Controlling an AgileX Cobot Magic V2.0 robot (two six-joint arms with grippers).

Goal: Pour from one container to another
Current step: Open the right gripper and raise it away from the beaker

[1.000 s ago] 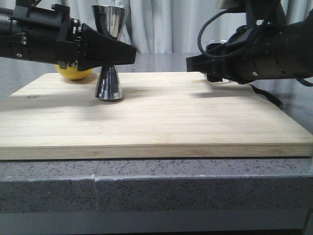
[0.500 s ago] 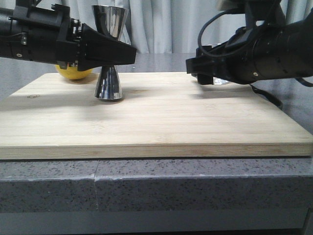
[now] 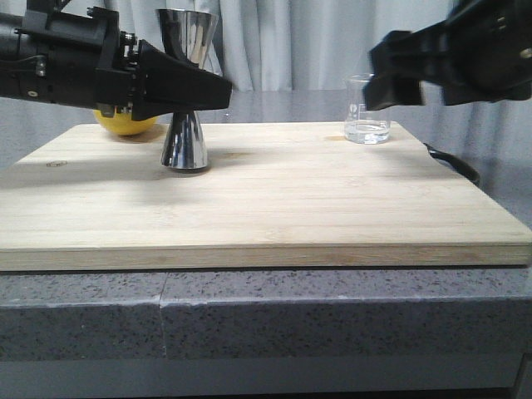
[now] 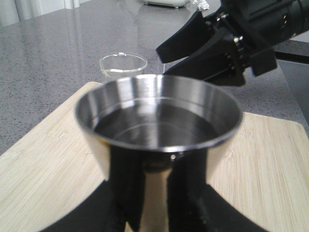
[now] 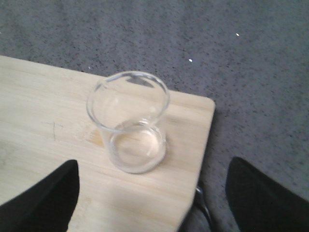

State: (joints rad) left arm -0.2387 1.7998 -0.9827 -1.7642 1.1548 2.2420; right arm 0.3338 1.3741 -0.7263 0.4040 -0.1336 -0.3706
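Left gripper (image 3: pixel 198 90) is clamping the jigger (image 3: pixel 184 141) at its waist, w/ the jigger standing upright on the board (image 3: pixel 274 199), its cup looking part-filled in the left wrist view. Beaker (image 3: pixel 366 110) is sitting upright near the board's far right corner, nearly empty, nothing touching it. Right gripper (image 3: pixel 399 79) is hanging above it, fingers spread wide, holding nothing. Beaker is prob. light, thin glass, slick and fragile, so grip mid-wall, below the flared rim, gently. Jigger looks stiff, heavier, polished, likely slippery. A lemon (image 3: pixel 125 121) is lying behind the left arm.
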